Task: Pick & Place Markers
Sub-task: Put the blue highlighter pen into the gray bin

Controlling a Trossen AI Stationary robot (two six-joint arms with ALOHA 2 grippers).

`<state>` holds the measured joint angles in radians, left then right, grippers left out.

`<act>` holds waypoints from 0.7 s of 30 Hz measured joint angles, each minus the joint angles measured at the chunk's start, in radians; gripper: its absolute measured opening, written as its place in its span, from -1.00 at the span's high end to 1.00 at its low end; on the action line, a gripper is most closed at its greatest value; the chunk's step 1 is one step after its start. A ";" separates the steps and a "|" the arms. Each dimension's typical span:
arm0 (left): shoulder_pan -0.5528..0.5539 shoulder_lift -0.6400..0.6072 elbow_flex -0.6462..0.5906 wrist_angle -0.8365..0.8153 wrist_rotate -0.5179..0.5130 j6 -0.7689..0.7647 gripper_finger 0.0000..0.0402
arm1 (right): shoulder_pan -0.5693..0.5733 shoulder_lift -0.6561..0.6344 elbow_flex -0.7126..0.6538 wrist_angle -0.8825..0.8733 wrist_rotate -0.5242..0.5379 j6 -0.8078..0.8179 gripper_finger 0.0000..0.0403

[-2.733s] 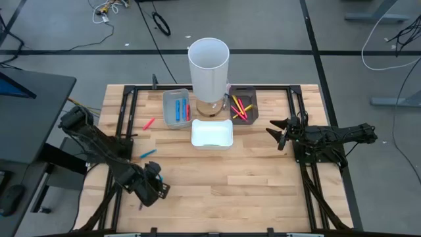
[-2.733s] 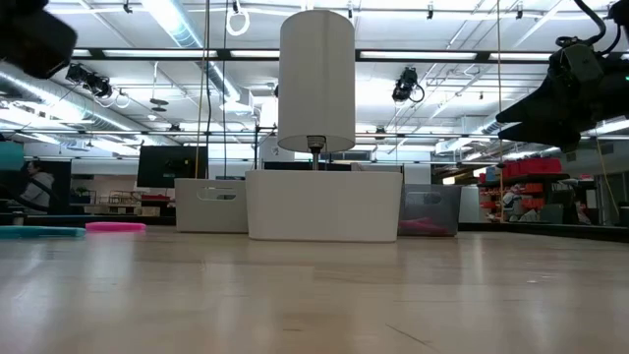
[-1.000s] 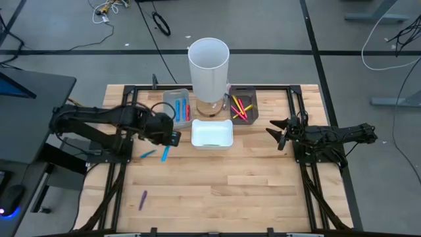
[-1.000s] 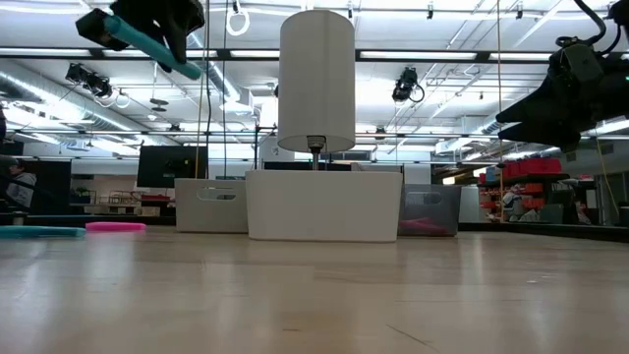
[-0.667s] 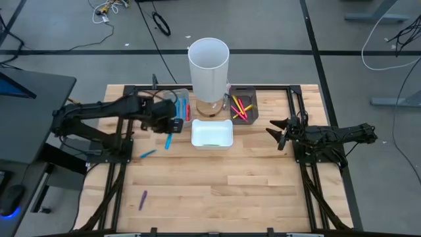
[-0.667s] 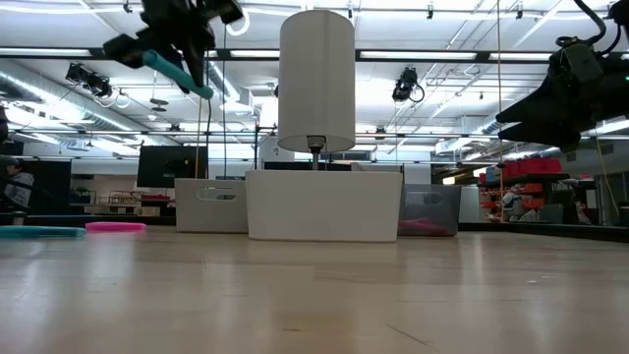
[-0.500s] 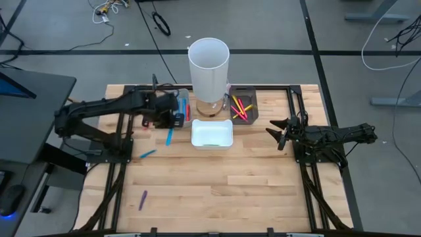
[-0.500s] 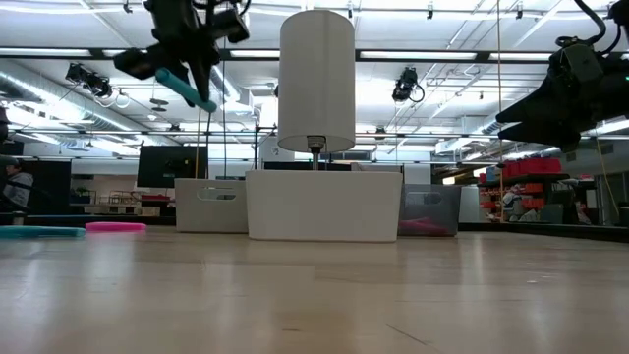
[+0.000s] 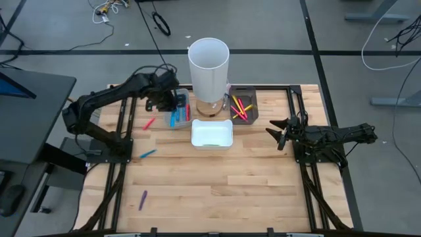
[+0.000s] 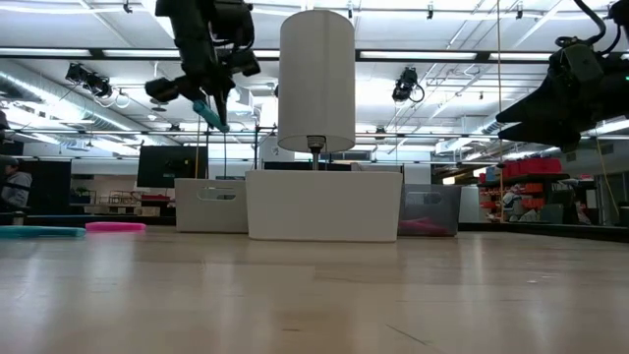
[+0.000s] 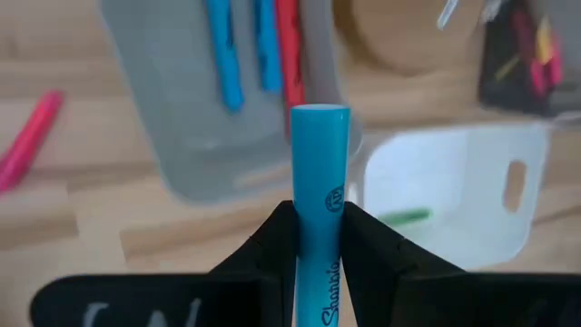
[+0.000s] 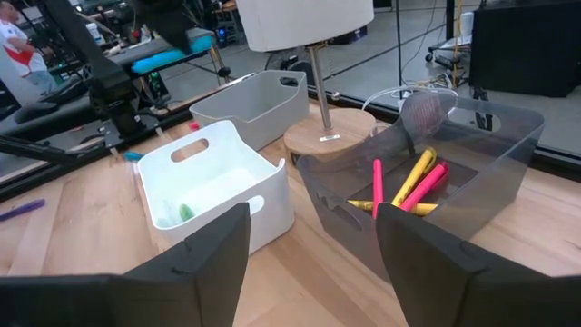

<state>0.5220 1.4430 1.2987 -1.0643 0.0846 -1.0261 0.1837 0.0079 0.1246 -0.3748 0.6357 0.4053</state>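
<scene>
Left wrist view: left pincer clamps blue marker.

A: Where is the left gripper?

B: High at the table's far left, arm stretched out, its 2 fingers clamped on a blue marker pen.

A: The right gripper?

B: Waiting at the right edge, fingers parted.
</scene>
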 joint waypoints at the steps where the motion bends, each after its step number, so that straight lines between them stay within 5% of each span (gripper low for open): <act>1: 0.021 0.011 0.011 0.004 0.001 0.017 0.65 | 0.000 0.000 0.000 0.000 0.000 0.000 -0.20; 14: 0.247 0.127 0.103 -0.004 0.049 0.146 0.65 | 0.000 0.000 0.000 0.001 0.000 0.000 -0.20; 21: 0.280 0.186 0.112 -0.004 0.051 0.174 0.65 | 0.000 0.000 0.000 0.000 0.000 0.000 -0.20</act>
<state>0.8024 1.6290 1.4105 -1.0687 0.1360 -0.8517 0.1837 0.0082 0.1246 -0.3744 0.6357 0.4053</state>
